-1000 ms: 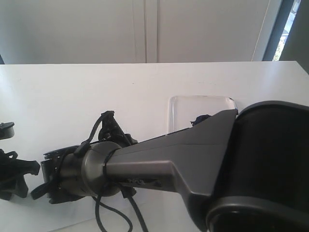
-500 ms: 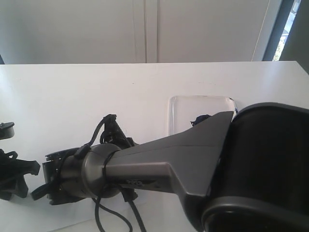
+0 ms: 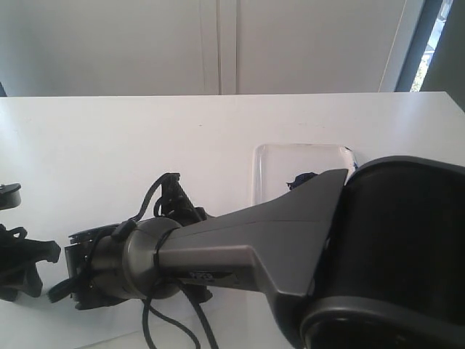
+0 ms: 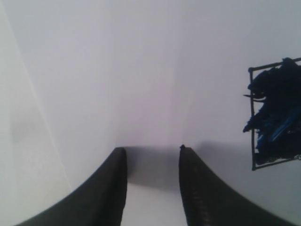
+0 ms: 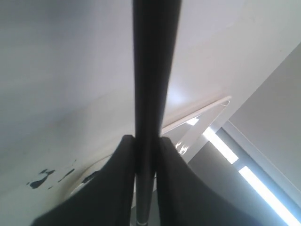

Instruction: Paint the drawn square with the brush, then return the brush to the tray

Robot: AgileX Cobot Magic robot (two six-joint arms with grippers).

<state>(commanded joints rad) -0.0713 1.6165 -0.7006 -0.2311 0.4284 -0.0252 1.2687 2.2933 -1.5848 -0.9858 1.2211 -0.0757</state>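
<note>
The brush (image 5: 153,70) runs as a long black handle straight between the fingers of my right gripper (image 5: 146,139), which is shut on it; a silver band shows low on the handle and the bristles are hidden. In the exterior view the right arm (image 3: 247,240) reaches across to the left near the table's front. My left gripper (image 4: 151,148) stands open over white paper with nothing between its fingers. The drawn square (image 4: 275,115), thin black lines smeared dark blue-black inside, lies beside it. The clear tray (image 3: 301,161) sits at mid-right with a dark paint blob (image 3: 304,177), partly behind the arm.
The right arm's bulky black link (image 3: 392,254) fills the lower right of the exterior view and hides the table there. Black cables (image 3: 167,327) hang under its wrist. Dark paint specks (image 5: 41,179) mark the surface near the right gripper. A white wall stands behind the table.
The right arm has crept slightly lower and to the right in the exterior view, still holding the brush. The left arm has not moved.
</note>
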